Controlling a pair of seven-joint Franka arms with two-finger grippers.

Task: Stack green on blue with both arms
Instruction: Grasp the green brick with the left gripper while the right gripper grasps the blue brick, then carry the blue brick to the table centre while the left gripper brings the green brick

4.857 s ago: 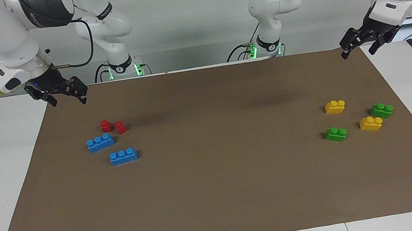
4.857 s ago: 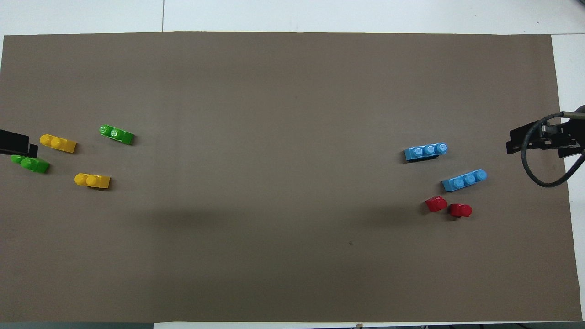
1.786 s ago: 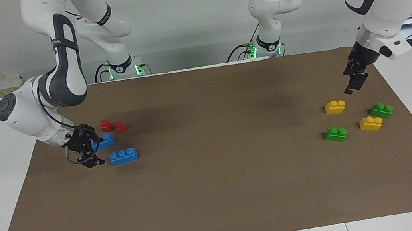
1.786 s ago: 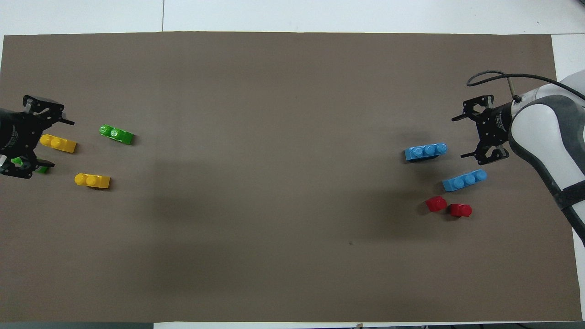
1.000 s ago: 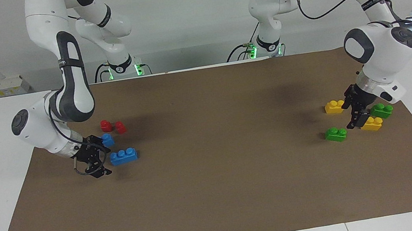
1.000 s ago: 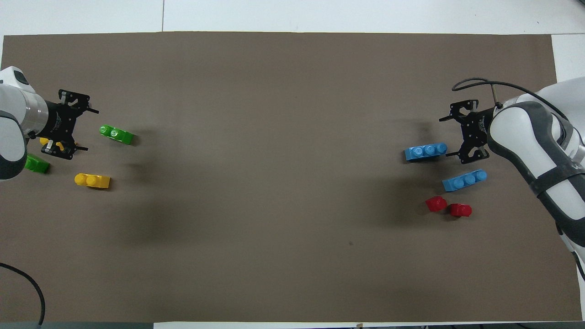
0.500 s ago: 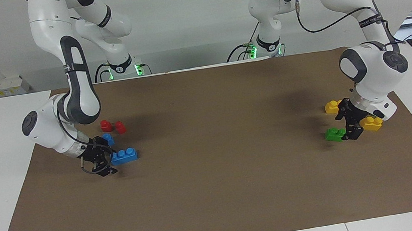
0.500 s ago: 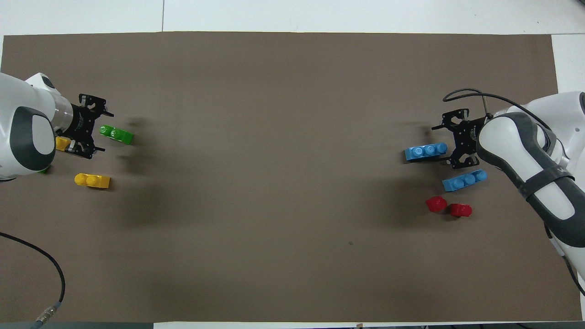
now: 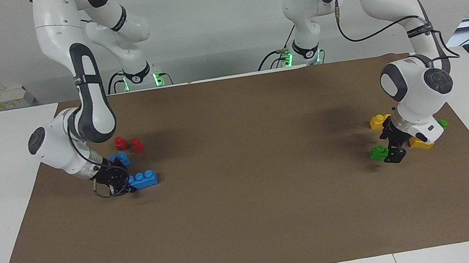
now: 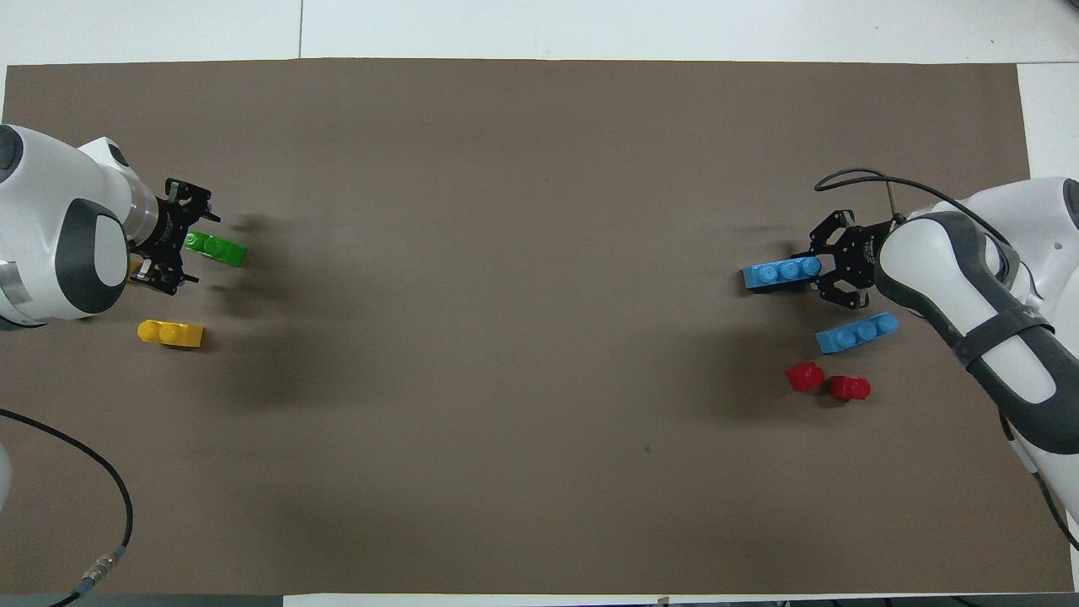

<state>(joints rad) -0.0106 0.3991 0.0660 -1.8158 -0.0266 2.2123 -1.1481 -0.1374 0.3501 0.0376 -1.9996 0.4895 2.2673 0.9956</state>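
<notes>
Down at the right arm's end of the worktop, the blue brick lies flat, three studs up, long axis running along the table's length, farther from the robots than its twin. Right tool comes in low and nearly upright, closing on that brick's end. Over by the yellow bricks, the small two-stud green brick lies roughly the same way, and the left tool straddles its end, spread wide, gripping nothing.
</notes>
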